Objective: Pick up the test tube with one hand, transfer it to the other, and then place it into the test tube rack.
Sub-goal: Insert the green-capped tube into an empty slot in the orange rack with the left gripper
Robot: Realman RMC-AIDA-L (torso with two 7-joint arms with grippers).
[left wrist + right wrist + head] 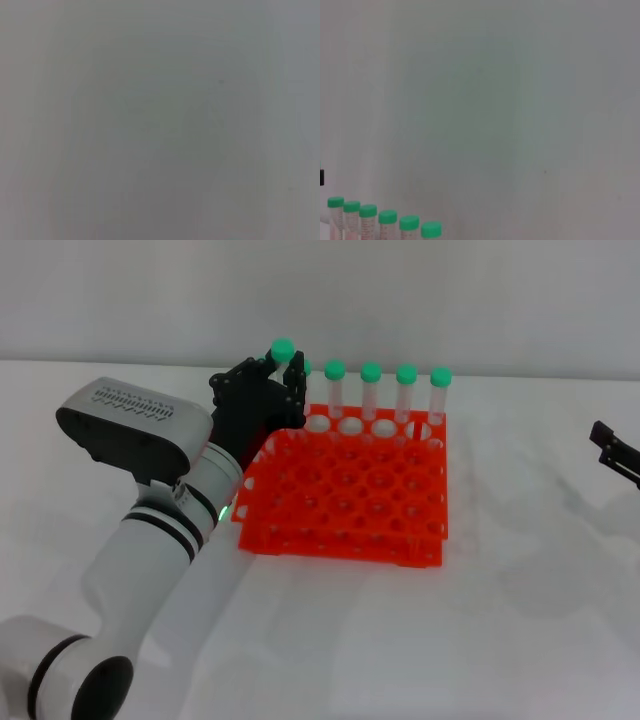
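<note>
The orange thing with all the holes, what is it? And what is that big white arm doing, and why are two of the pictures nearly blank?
The orange thing is a test tube rack, a stand with many round holes that keep tubes upright. It sits on a white table. Six green-capped tubes stand in its back row.

The white arm belongs to a robot. The big picture comes from a camera on the robot's head, looking down at the table. The arm is its left one, and the black left gripper at its end works like a hand. It holds one more test tube over the rack's back corner; mostly the green cap shows.

The right gripper waits at the big picture's right edge.

The other two pictures come from cameras on the wrists. The left one shows only grey. The right one sees green caps in its corner.
</note>
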